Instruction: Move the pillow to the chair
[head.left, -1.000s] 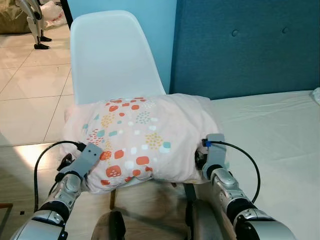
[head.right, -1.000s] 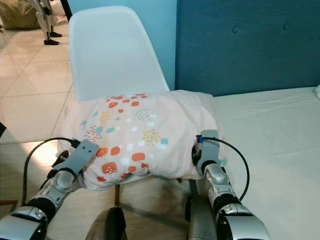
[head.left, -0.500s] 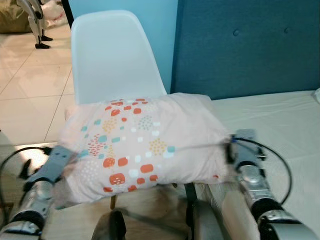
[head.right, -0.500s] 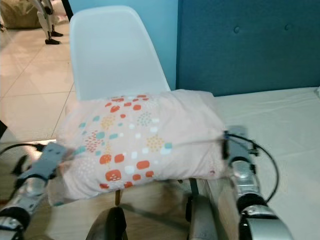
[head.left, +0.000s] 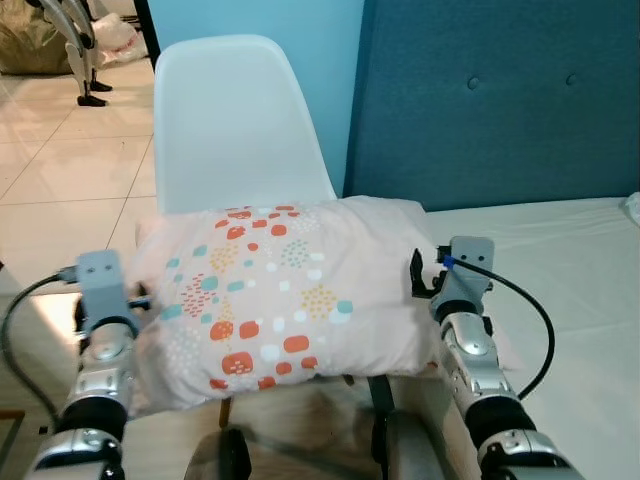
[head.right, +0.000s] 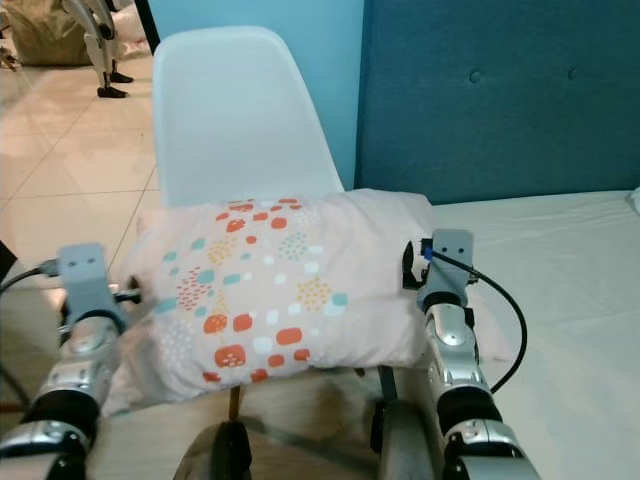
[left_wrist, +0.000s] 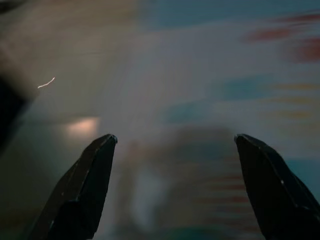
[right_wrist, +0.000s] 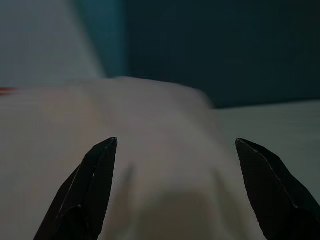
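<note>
I have just let go: my left end effector and right end effector stand wide open, holding nothing, beside the pillow's two ends. A second ago both were pressed into its near corners. The pillow now rests unsupported on the white chair, its right end beside the bed, so I judge the move essentially done.

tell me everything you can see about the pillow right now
The pillow is a plump, soft-looking cushion in pale pink fabric, with a panel of orange, teal and yellow spots and squares across its top. It lies flat on the seat of the white chair, its front edge overhanging and its right end reaching over the bed. The left end effector and right end effector flank its ends, both open; contact is unclear.
</note>
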